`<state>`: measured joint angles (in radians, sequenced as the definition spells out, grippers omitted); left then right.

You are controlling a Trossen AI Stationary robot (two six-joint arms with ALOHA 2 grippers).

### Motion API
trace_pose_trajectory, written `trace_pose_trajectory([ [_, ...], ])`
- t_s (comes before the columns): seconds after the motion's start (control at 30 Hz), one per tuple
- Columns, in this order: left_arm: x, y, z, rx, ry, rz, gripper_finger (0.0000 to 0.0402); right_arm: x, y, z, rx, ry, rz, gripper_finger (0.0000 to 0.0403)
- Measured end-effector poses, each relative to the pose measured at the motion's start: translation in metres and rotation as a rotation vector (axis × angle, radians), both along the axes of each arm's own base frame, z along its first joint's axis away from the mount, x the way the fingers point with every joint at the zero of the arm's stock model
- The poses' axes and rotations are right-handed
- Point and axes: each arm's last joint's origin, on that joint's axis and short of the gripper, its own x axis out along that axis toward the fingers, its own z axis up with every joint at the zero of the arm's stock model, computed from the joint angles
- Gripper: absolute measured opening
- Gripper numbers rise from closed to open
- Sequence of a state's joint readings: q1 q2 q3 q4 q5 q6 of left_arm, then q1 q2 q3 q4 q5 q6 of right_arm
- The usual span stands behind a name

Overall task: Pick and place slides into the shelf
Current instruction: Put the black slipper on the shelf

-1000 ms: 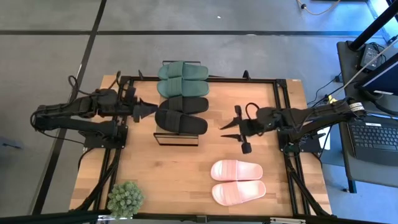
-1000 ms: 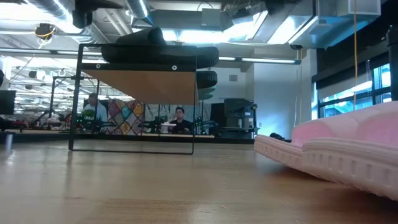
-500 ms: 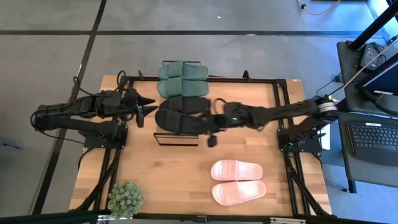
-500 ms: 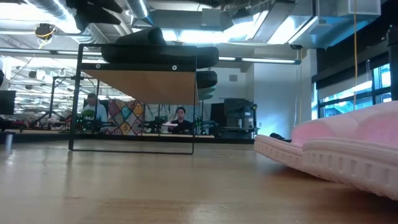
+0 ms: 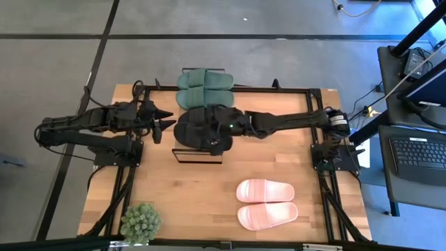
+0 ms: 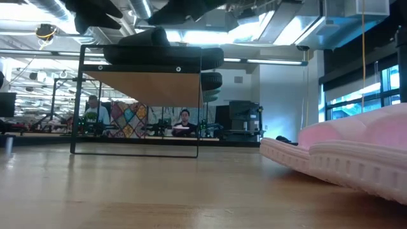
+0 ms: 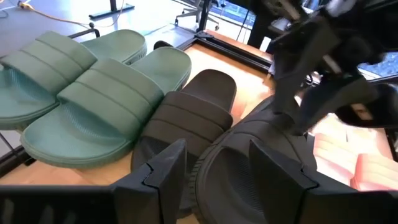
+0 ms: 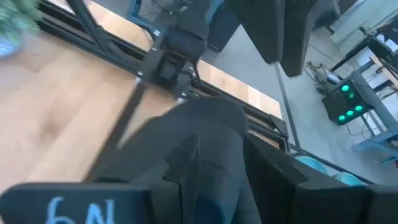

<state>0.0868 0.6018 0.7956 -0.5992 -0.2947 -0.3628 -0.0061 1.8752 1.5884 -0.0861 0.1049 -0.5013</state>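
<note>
A pair of dark green slides (image 5: 203, 88) and a pair of black slides (image 5: 195, 129) lie side by side on top of the shelf (image 5: 197, 159). The pink pair (image 5: 266, 203) lies soles down on the table near its front right. My right gripper (image 5: 209, 132) reaches over the black pair. It is open, and its fingers (image 8: 186, 168) stand over the near black slide (image 8: 211, 134). My left gripper (image 5: 165, 120) hovers open just left of the shelf, level with the black slides (image 7: 186, 121). My right gripper comes slanting down from the table's right over the near black slide (image 7: 267, 155). I cannot tell whether its fingers touch the slide.
A small green potted plant (image 5: 141, 223) stands at the table's near left corner. A black metal frame (image 5: 279, 90) runs around the table's edge. Bare tabletop lies between the shelf and the pink slides.
My right gripper has swept toward the table's left edge. It has gone from the bare table right of the shelf to over the black slides. My left gripper has rolled about its own line while staying in place. No slide has moved.
</note>
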Motion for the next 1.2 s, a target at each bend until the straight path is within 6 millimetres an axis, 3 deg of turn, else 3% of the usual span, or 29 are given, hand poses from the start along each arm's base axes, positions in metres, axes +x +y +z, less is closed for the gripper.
trace_pose_trajectory([
  [0.37,0.0,0.0,0.0,0.042,0.012,-0.015,0.0165,0.007,-0.006,-0.009,0.047,0.005,-0.03,0.0125],
  [0.87,0.0,0.0,0.0,0.078,0.027,-0.029,0.0165,0.006,-0.024,-0.007,0.069,-0.012,-0.071,0.0125],
  [1.2,0.0,0.0,0.0,0.113,0.043,-0.045,0.0165,0.006,-0.02,-0.012,0.149,0.021,-0.028,0.0125],
])
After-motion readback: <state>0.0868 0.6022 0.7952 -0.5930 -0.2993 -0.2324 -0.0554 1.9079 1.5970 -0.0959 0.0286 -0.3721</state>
